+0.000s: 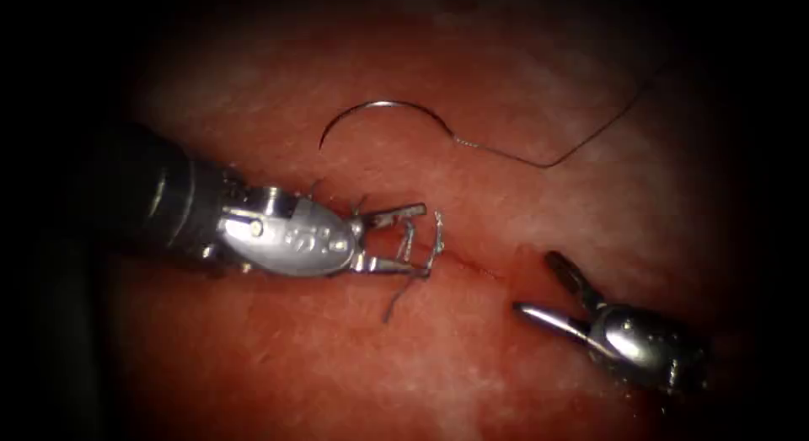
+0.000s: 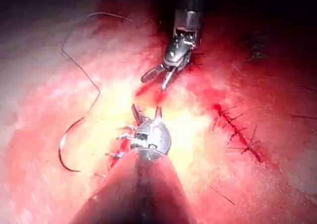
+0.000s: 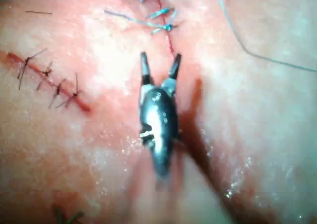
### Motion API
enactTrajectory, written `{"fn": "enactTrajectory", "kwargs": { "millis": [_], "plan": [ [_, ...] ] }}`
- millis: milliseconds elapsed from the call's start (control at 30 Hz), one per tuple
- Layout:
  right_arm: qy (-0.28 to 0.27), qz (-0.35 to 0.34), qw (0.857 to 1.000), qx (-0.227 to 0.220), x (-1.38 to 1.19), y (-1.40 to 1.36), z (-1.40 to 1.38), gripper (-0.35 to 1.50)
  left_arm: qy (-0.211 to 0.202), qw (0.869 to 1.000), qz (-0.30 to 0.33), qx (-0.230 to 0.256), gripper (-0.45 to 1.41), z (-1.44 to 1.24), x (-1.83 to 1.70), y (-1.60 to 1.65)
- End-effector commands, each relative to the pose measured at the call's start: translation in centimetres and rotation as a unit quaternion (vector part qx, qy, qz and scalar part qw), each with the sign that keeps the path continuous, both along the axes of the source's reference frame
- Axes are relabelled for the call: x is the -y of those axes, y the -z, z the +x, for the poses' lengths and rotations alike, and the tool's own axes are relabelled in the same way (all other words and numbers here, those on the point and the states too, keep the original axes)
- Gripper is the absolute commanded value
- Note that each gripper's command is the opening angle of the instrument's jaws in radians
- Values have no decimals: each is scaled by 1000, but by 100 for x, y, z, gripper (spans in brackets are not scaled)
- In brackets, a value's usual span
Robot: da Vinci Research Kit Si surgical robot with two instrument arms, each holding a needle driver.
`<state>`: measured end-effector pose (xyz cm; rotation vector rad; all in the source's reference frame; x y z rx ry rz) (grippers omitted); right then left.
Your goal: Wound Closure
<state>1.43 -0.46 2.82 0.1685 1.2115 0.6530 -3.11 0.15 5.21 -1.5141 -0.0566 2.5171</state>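
Needle (image 1: pixel 383 112) lies free on the tissue (image 1: pixel 354 365), thread (image 1: pixel 581 146) trailing; left tool (image 1: pixel 403 239) and right tool (image 1: pixel 543 289) gape, holding nothing; wrist views reveal a second stitched cut (image 3: pixel 49 80).

Red tissue (image 1: pixel 472 357) — silvery needle (image 1: pixel 383 105), dark thread (image 1: pixel 581 146).

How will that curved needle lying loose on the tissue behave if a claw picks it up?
The curved needle looks thin, stiff and light. Its smooth arc could swivel in a grip. The trailing thread lies limp, so it would probably drag along.
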Motion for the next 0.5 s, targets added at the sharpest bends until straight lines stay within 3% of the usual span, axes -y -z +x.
{"fn": "enactTrajectory", "kwargs": {
  "millis": [33,133,267,500],
  "plan": [
    [-1,-3,1000,0,9,0,7,145,-10,1000,-8,5,10,-2,18,-11],
    [11,-20,1000,17,6,6,9,145,-62,998,-19,19,10,8,47,-36],
    [17,-33,999,22,4,10,12,146,-102,994,-22,21,14,12,65,-56],
    [17,-36,999,25,4,8,16,148,-107,993,-43,23,22,9,64,-69]
  ]
}}
